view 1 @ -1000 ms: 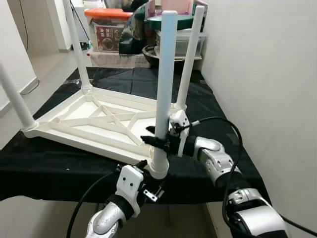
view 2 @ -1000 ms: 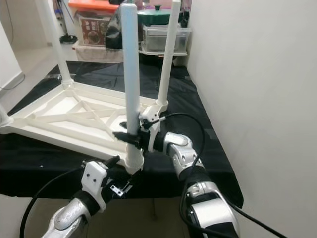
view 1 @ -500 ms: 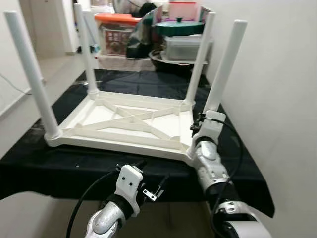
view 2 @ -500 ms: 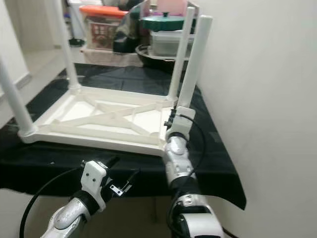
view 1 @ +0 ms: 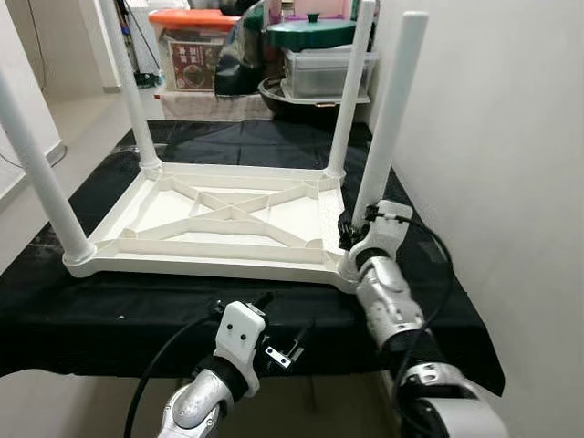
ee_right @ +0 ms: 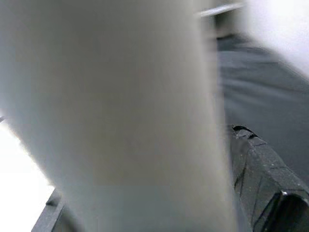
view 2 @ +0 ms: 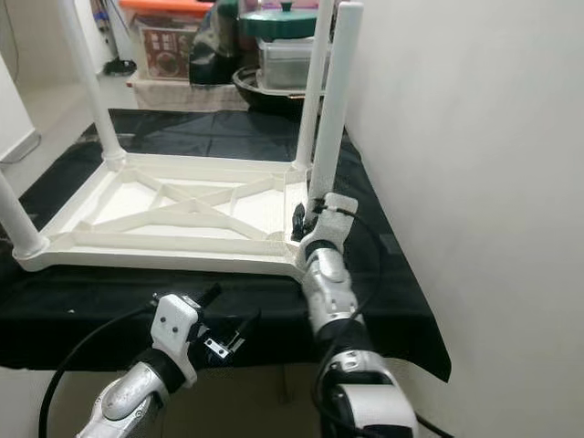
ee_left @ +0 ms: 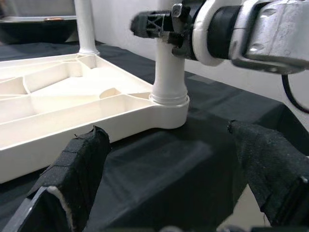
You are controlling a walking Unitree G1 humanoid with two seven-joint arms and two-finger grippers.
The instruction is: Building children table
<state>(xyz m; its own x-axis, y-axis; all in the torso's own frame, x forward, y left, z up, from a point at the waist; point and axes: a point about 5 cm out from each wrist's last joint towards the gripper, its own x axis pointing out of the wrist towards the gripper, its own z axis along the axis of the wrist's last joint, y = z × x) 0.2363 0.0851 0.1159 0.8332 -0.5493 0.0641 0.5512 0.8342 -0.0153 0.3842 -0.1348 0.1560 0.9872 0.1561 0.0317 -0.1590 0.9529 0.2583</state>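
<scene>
The white children's table (view 1: 228, 214) lies upside down on a black cloth (view 1: 137, 306), its four legs pointing up. My right gripper (view 1: 351, 233) is shut on the near right leg (view 1: 388, 109) just above its socket at the table's corner. In the right wrist view the leg (ee_right: 120, 106) is a close white blur beside one black finger (ee_right: 256, 174). My left gripper (view 1: 281, 330) hangs open above the cloth's front edge, a little in front of that corner. The left wrist view has its fingers (ee_left: 77, 179) spread wide, facing the leg's base (ee_left: 169, 92).
A white wall (view 1: 493, 137) runs close along the right. Behind the table are an orange-lidded box (view 1: 192, 50), a green-lidded pot (view 1: 310, 32) and a clear container (view 1: 324, 73). Open floor (view 1: 82, 119) lies to the left.
The camera has shifted. My right arm has swung from the right of the leg to below it, the gripper staying on the leg. The table now sits squarer to the front edge.
</scene>
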